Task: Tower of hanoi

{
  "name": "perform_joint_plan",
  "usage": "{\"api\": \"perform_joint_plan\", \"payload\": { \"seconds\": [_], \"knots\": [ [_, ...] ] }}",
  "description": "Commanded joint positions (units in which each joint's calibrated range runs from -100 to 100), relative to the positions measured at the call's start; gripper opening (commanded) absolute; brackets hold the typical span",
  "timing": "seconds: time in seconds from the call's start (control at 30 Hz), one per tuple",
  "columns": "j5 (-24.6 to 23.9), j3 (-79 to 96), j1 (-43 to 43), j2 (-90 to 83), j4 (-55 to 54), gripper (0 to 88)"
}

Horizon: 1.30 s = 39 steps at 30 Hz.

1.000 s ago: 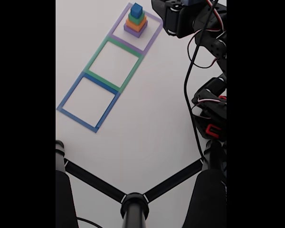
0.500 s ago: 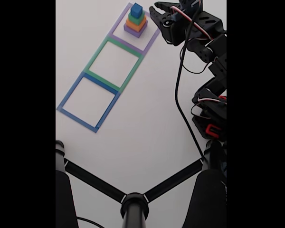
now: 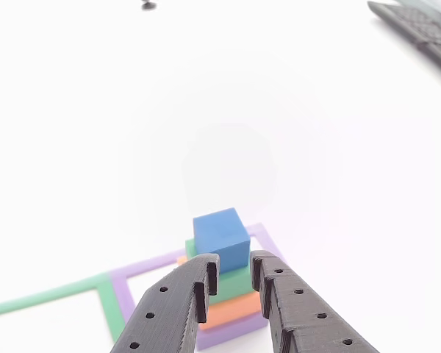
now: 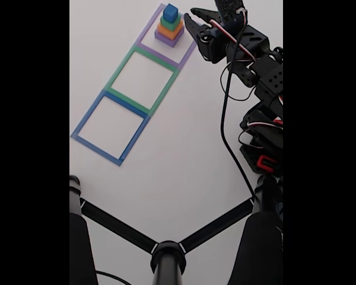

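Note:
The tower of hanoi stands stacked inside the purple taped outline at the top of the fixed view. From the bottom up it is the flat purple block, the orange block, the green cube and the blue cube. In the other view the blue cube tops the green, orange and purple blocks. My gripper hovers just right of the stack, open and holding nothing. Its fingers frame the stack from the near side, the gripper level with the blue cube's lower edge.
A green taped outline and a blue taped outline continue the row toward the lower left. Black stand legs cross the bottom of the fixed view. A dark keyboard-like object lies at the far right. The arm's cable hangs on the right.
The arm has swung out from the upper right toward the tower. The gripper's open fingertips now sit closer beside the stack. The blocks have not moved.

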Motion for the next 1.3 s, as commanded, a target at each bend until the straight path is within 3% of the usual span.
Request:
{"api": "perform_joint_plan", "payload": {
  "seconds": [0.0, 0.03, 0.1, 0.13, 0.2, 0.33, 0.47, 0.77, 1.27],
  "knots": [
    [0.6, -0.7, -0.5, 0.2, -1.8, 1.6],
    [0.6, -0.7, -0.4, 0.2, -1.8, 5.9],
    [0.6, -0.8, 0.0, 0.4, -2.4, 23.4],
    [0.6, -0.8, 0.1, 0.7, -2.8, 25.5],
    [0.6, -0.4, 0.3, 0.8, -4.1, 22.9],
    [0.6, 1.2, 1.2, 1.2, -5.3, 29.4],
    [0.6, 2.1, 2.6, 4.0, -9.6, 28.9],
    [0.6, 5.8, 6.4, 13.8, -26.1, 34.2],
    [0.6, 8.3, 5.1, 31.0, -47.0, 34.1]
  ]
}}
